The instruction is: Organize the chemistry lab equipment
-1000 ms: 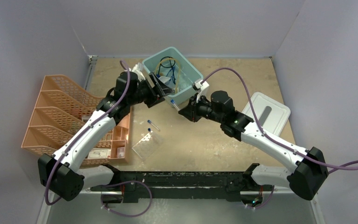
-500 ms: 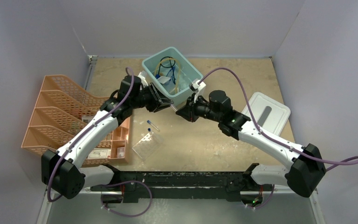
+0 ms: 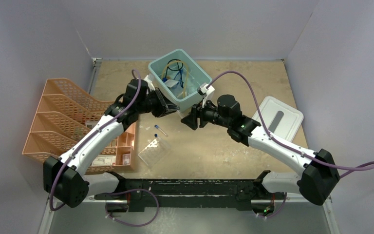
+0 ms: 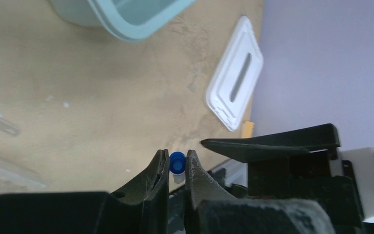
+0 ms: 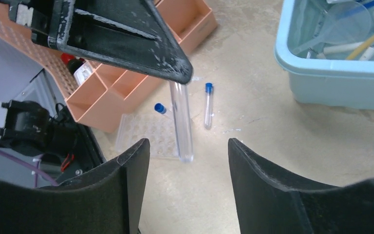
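**A:** What differs from a second ago?

**B:** The left gripper [image 4: 177, 169] stood wide against the near wall of the teal bin [image 3: 196, 63]. It has since drawn back and closed on the cap of a blue-capped tube [image 5: 181, 122]. The right gripper [image 5: 189, 146] was narrow on that tube then. Now its jaws are spread wide, one either side of the glass and clear of it.

**A:** So where is the tube?

**B:** It is off the table, pinched at its cap by the left jaws, between the two grippers and just in front of the bin's near corner.

**A:** And what is in the containers?

**B:** The bin holds the black wire ring stand [image 3: 175, 66], the amber rubber tubing [image 5: 370, 41] and some blue and clear plastic pieces. Its pale lid [image 3: 287, 122] lies flat, well to the right. The orange mesh organizer [image 3: 63, 117] sits at the left, with small loose items [image 3: 109, 160] in its low front trays. The clear rack [image 3: 155, 152] lies beside it with a third blue cap [image 5: 160, 108] at its edge.

**A:** And the surface?

**B:** A scuffed tan table [image 3: 214, 146] with a second tube [image 5: 208, 105] lying loose near the rack. Plain lavender-grey walls stand on three sides.
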